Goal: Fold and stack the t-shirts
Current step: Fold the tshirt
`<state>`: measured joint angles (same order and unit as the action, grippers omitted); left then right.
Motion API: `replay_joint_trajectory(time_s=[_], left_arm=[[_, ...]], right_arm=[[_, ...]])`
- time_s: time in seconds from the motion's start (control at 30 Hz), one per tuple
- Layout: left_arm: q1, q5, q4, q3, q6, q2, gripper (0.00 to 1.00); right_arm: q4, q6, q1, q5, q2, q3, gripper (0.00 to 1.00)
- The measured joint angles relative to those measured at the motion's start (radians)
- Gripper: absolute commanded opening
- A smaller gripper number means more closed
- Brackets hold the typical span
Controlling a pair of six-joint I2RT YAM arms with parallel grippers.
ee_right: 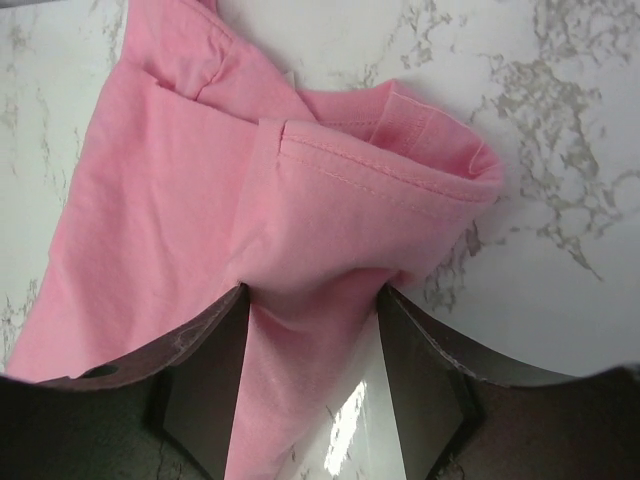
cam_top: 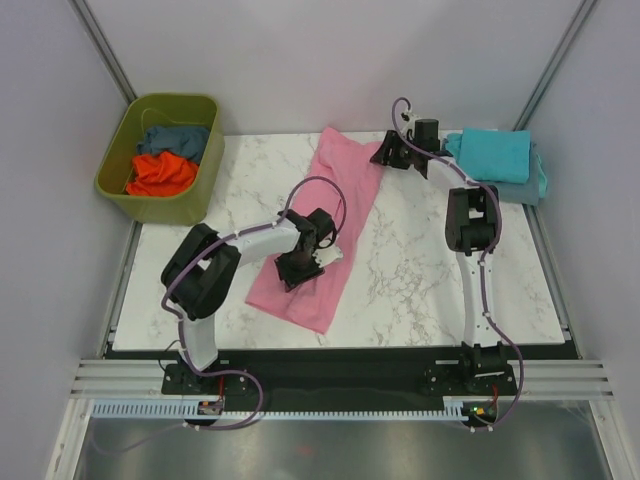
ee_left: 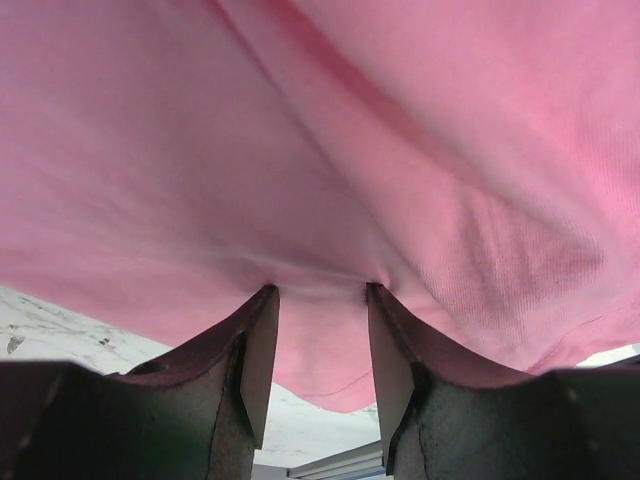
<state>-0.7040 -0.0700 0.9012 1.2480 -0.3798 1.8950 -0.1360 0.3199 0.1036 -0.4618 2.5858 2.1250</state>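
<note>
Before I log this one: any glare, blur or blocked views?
Top external: evenly lit, sharp, soft shadows only. Left wrist: the shirt fills nearly the whole frame, weave resolving only at right; fingers dark and underlit. Right wrist: hem stitching crisp, one bright glare patch on the table at bottom centre.

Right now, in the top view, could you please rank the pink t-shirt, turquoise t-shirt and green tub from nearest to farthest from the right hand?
1. pink t-shirt, under the open right hand, mid-table.
2. turquoise t-shirt, just to its right.
3. green tub, far left corner.
</note>
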Motion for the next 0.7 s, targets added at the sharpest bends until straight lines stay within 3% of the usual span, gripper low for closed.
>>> replay_joint_trajectory(time_s=[0.7], left_arm=[[-0.238,0.052,0.083,0.164,0.065,0.121,0.42]], right_arm=[[0.166,0.129,0.032,-0.005,0.145,0.160,0.67]])
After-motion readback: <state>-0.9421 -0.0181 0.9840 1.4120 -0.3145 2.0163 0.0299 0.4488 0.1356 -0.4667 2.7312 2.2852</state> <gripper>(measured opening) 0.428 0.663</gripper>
